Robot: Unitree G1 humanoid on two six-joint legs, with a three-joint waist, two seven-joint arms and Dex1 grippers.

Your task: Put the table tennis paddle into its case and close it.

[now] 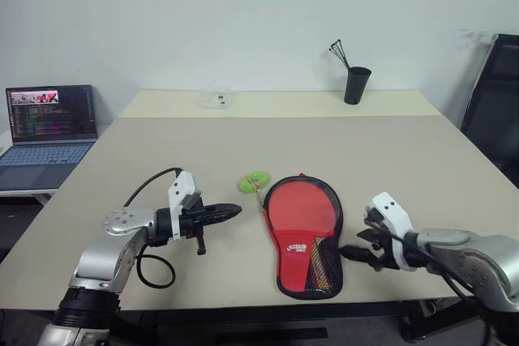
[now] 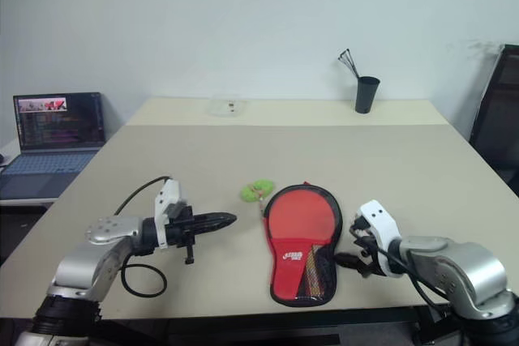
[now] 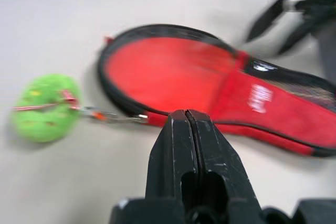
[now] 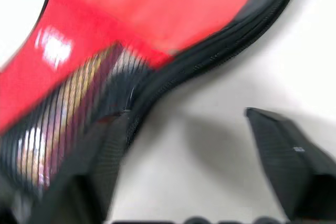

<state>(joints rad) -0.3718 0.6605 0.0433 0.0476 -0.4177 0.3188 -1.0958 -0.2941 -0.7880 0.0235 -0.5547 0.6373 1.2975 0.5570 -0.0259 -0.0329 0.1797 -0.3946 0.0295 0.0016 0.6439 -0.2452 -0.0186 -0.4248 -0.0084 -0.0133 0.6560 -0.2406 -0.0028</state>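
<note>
The case (image 1: pixel 304 232) lies flat on the table (image 1: pixel 422 160) at the near edge, between my two hands, red face up, with the white logo and the black mesh pocket toward me and the round end pointing away. It looks shut all the way round: the black zip edge runs unbroken along the rim, and the zip pull with its small green pom-pom charm (image 1: pixel 255 181) sits at the far left of the round end. Through the mesh I see striped colours that could be the paddle's handle, so I judge the paddle is inside, though I cannot see it plainly.

My left gripper (image 1: pixel 229 211) is closed on nothing, its fingers pressed together, pointing right toward the left edge of the case and just short of it. My right gripper (image 4: pixel 184 156) is spread wide and empty, just beside the case's narrow near-right edge, one finger close to the mesh and the other over bare table.

If the zip really is home, the step is only a check and a clean release. I would draw my right hand off to the right without catching the black rim, and use my closed left fingertips only to nudge the pull fully to its stop. The cover is soft and light, so any sideways push will slide it toward the table's edge.
</note>
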